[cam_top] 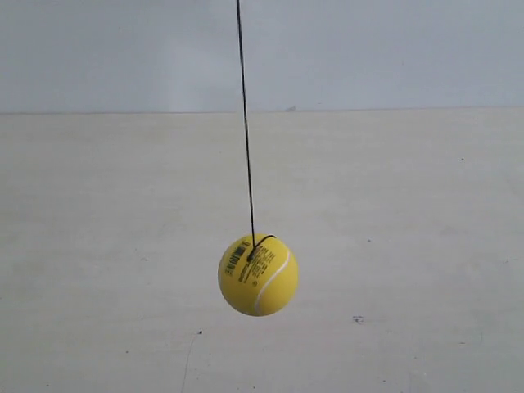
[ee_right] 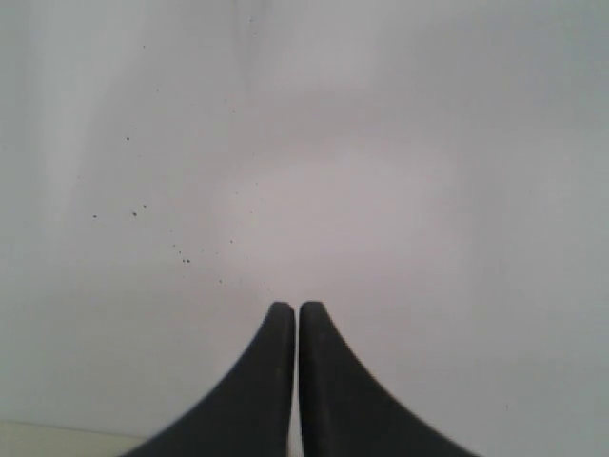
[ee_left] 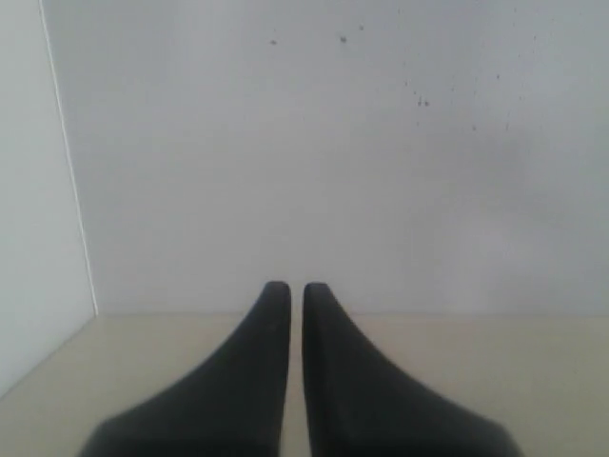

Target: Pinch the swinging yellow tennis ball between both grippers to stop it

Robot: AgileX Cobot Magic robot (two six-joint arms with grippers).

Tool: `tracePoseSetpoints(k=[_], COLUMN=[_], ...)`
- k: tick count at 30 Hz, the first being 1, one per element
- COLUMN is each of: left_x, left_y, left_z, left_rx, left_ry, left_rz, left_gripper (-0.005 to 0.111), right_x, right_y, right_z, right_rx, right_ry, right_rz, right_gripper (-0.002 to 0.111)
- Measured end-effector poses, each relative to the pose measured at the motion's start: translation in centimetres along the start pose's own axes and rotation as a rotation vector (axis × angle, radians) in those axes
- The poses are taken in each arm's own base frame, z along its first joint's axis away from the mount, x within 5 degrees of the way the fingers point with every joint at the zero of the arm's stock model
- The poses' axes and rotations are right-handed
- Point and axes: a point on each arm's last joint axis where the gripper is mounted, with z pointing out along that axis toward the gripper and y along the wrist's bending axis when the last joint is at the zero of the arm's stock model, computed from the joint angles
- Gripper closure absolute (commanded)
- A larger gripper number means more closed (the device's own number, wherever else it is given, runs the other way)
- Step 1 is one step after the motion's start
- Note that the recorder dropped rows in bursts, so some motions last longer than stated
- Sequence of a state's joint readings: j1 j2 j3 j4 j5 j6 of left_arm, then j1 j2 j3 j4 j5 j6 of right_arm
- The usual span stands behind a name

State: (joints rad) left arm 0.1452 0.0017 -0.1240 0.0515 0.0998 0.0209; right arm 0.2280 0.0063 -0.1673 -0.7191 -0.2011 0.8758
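Yellow tennis ball [cam_top: 258, 274] hanging on a thin black string [cam_top: 246, 123].
It is smooth and bright yellow, with a barcode and print at its 10 o'clock and a white seam curving at 4 o'clock. It sits at 6 o'clock from the exterior view's centre. Only the wrist views show the left gripper [ee_left: 296, 286] and right gripper [ee_right: 297, 305], each pressed together on nothing.
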Motion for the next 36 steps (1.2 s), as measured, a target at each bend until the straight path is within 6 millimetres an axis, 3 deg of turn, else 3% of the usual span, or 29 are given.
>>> tracePoseSetpoints(k=[7, 14, 22, 36], left_x=[3.7, 4.1, 5.7, 5.8], left_y=[-0.3, -0.3, -0.3, -0.3], left_z=[0.3, 0.3, 0.0, -0.1], left_rx=[0.004, 0.005, 0.012, 0.013], left_ry=[0.090, 0.125, 0.299, 0.317], left_rz=[0.005, 0.009, 0.024, 0.026], left_gripper=[0.102, 0.102, 0.102, 0.102], right_x=[0.0, 0.0, 0.0, 0.0], right_y=[0.0, 0.0, 0.0, 0.0], right_z=[0.0, 0.0, 0.0, 0.0], right_rx=[0.000, 0.000, 0.000, 0.000], right_ry=[0.000, 0.000, 0.000, 0.000], right_rz=[0.000, 0.000, 0.000, 0.000], right_gripper=[0.108, 0.108, 0.108, 0.108])
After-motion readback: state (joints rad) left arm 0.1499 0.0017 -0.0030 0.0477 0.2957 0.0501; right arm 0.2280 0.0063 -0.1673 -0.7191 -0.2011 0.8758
